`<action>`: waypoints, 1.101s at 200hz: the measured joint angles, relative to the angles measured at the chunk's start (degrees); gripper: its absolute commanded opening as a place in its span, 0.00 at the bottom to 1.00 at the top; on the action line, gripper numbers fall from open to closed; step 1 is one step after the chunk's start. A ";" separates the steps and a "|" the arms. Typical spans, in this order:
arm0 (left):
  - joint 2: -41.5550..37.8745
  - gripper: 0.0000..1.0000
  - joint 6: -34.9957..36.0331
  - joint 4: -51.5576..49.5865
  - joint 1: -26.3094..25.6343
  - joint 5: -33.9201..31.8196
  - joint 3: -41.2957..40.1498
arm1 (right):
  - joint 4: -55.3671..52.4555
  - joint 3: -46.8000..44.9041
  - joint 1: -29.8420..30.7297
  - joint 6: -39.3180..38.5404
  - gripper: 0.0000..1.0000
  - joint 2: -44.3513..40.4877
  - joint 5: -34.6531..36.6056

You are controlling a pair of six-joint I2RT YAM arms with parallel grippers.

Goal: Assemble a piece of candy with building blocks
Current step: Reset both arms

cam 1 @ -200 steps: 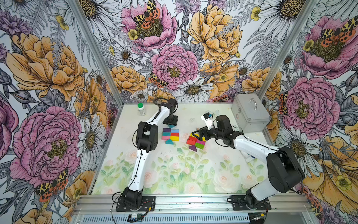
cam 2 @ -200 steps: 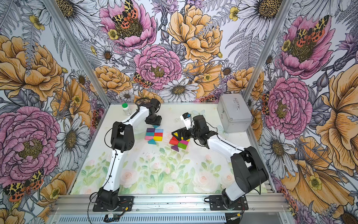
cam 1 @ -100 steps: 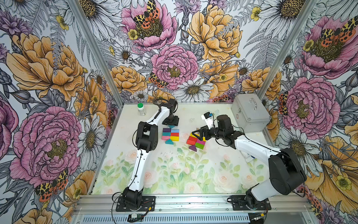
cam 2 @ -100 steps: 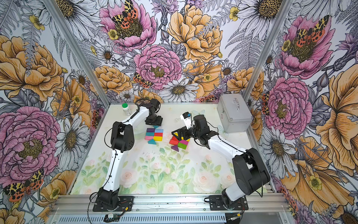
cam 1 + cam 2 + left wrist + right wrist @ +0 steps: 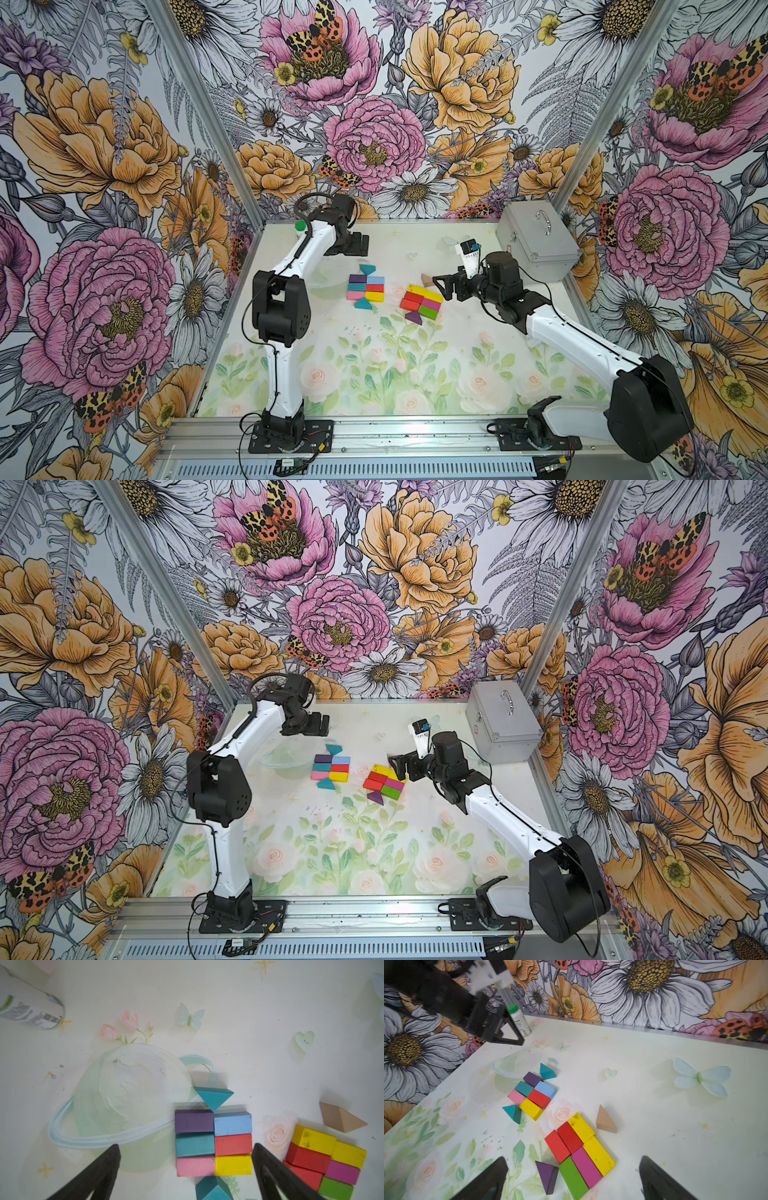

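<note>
Left end effector (image 5: 185, 1145) has opened, right end effector (image 5: 574, 1157) gapes; left wrist view misses purple triangle (image 5: 547, 1177).

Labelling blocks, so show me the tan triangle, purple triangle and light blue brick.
tan triangle (image 5: 604, 1120): right wrist view, sloping face.
purple triangle (image 5: 544, 1174): right wrist view, broad lighter face.
light blue brick (image 5: 232, 1125): left wrist view, middle of its face.

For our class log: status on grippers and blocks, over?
Left gripper, right gripper: open, empty. Teal-tipped candy done. Second candy lacks tan triangle, lying apart. Nothing obstructing.
</note>
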 measured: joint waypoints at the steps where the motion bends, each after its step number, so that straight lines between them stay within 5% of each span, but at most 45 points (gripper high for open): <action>1: -0.63 0.99 -0.02 0.22 -0.02 -0.07 -0.46 | -0.04 -0.07 -0.04 -0.09 1.00 -0.09 0.24; 30: -21.86 0.99 -2.78 10.62 -0.20 -2.73 -16.63 | -0.72 -3.26 -1.03 -1.99 1.00 -3.74 9.90; 56: -29.79 0.99 -5.53 17.99 2.97 -2.99 -25.79 | 5.05 -10.54 -3.69 -2.75 1.00 -7.04 19.82; 79: -31.56 0.99 -7.08 26.16 5.07 -4.94 -36.70 | 10.14 -16.26 -9.40 -3.17 1.00 -6.64 22.60; 123: -37.75 0.99 -8.07 44.17 5.01 -14.62 -64.46 | 18.75 -18.75 -18.97 -4.85 1.00 -2.49 17.07; 185: -35.34 0.99 -1.55 68.91 6.43 -24.48 -72.28 | 32.35 -24.09 -21.42 -5.81 1.00 4.22 14.51; 220: -27.78 0.99 3.85 77.64 7.41 -23.74 -74.51 | 39.39 -24.02 -21.38 -7.91 1.00 7.54 16.96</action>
